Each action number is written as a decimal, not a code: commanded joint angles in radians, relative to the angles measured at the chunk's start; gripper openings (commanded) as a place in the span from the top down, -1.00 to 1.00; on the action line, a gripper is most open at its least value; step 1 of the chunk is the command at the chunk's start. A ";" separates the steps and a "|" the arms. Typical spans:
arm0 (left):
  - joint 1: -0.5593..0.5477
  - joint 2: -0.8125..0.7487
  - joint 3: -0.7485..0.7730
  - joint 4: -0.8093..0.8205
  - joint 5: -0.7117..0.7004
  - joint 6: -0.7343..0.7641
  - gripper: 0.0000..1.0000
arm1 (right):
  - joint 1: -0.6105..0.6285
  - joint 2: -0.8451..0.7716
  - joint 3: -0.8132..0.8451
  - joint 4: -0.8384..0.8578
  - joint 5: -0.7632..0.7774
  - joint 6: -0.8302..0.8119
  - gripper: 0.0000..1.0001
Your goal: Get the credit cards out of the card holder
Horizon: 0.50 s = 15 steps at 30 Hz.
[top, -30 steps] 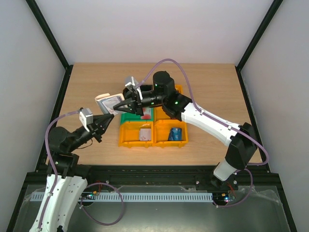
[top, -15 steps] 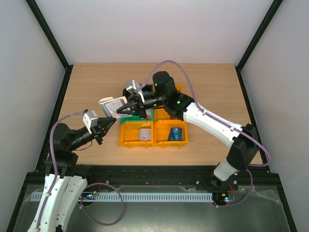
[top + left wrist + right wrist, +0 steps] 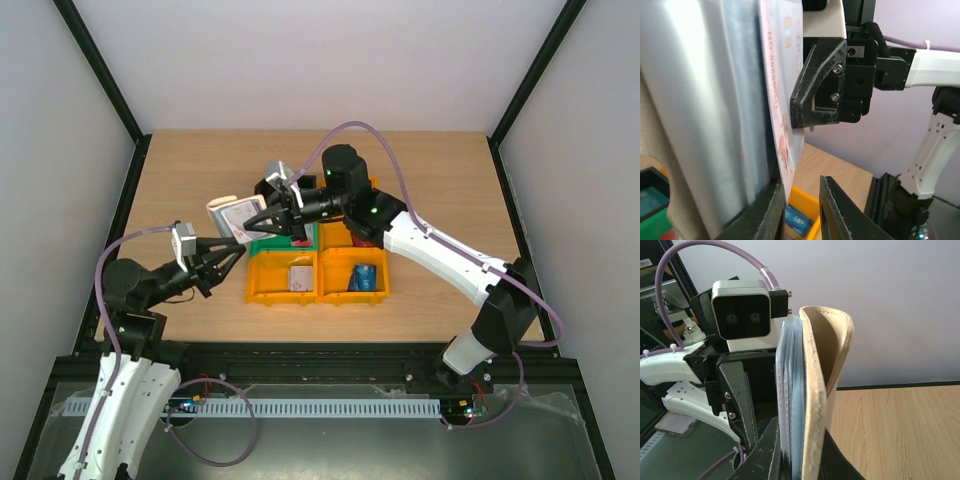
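Note:
My right gripper (image 3: 254,222) is shut on the card holder (image 3: 228,214) and holds it above the table, left of the bins. In the right wrist view the holder (image 3: 816,390) stands on edge between my fingers, with tan edges and blue cards (image 3: 792,390) packed inside. A white-pink card (image 3: 784,105) sticks out of the grey-blue holder (image 3: 705,100). My left gripper (image 3: 800,182) is open, its tips at the holder's lower edge (image 3: 238,250). The card's corner lies against the inside of its left finger (image 3: 771,207).
Orange bins (image 3: 268,292) and a green bin (image 3: 262,243) stand at mid-table under the right arm. They hold a white-pink card (image 3: 300,277), a blue card (image 3: 363,278) and a red one (image 3: 301,240). Black frame posts rise at both sides.
My left gripper has edged forward to the holder's lower edge. My right gripper has shifted the holder slightly to the right, towards it.

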 commanded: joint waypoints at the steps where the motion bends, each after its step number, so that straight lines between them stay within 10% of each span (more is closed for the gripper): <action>1: 0.002 0.014 -0.027 0.190 -0.022 -0.155 0.53 | 0.043 -0.021 0.002 0.039 -0.044 0.010 0.97; 4: -0.003 0.016 -0.040 0.235 -0.023 -0.190 0.52 | 0.058 -0.016 0.005 0.055 -0.040 0.017 0.97; 7: -0.007 0.020 -0.034 0.220 -0.027 -0.174 0.94 | 0.064 -0.016 0.004 0.080 -0.038 0.032 0.97; 15: -0.006 -0.006 0.024 0.068 -0.072 -0.079 0.95 | 0.021 -0.066 -0.020 0.045 -0.044 0.010 0.65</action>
